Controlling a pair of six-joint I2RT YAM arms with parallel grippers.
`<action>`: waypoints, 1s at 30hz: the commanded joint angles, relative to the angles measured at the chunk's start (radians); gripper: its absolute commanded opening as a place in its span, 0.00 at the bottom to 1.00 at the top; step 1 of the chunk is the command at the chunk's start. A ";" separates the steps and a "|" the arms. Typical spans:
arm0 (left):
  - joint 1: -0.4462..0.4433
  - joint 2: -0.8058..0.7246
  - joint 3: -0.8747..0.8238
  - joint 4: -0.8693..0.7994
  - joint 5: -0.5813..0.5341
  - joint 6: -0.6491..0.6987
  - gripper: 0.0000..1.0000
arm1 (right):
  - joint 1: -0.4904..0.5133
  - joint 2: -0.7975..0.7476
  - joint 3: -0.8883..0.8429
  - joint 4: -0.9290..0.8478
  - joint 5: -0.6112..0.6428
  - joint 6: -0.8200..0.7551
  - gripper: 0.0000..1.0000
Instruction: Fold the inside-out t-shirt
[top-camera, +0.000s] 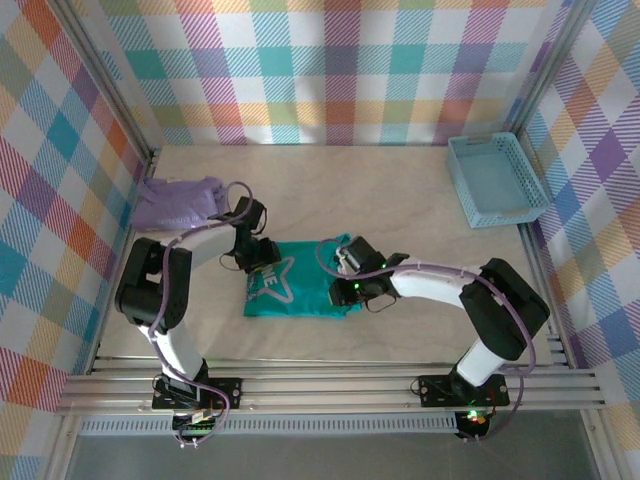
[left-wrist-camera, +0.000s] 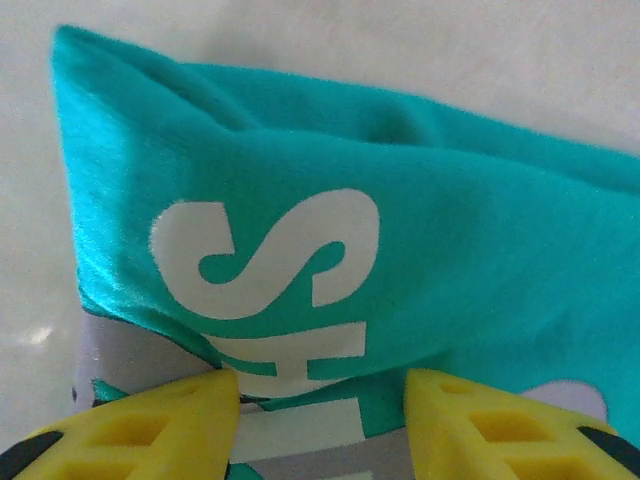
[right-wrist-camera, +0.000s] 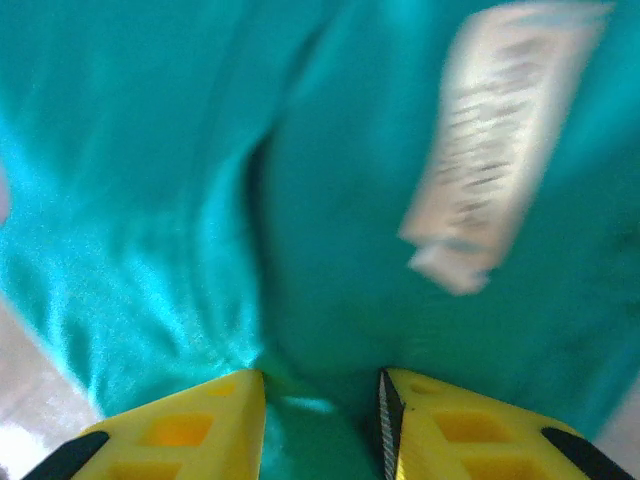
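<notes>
Teal t-shirt (top-camera: 315, 296) lies folded, white lettering (left-wrist-camera: 265, 270) showing (care label (right-wrist-camera: 480, 150) blurred).

We find the overhead view bright and even, with only soft, faint shadows. Just ahead of the left pincer (left-wrist-camera: 320, 385) the shirt (left-wrist-camera: 420, 230) is crisp, and the table (left-wrist-camera: 30, 330) to its left shows a pale sheen. Ahead of the right pincer (right-wrist-camera: 322, 380) everything smears: the label (right-wrist-camera: 480, 150) is unreadable, and fabric glints to the pincer's left.
</notes>
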 joint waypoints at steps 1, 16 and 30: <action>-0.043 -0.122 -0.124 -0.021 0.036 0.012 0.49 | -0.076 0.046 0.081 -0.110 0.013 -0.045 0.37; -0.500 -0.453 -0.275 0.167 0.006 -0.191 0.59 | -0.222 0.010 0.325 -0.239 0.044 -0.246 0.51; -0.097 0.005 0.130 0.151 0.227 0.358 0.77 | -0.363 -0.155 -0.031 -0.123 -0.201 -0.010 0.79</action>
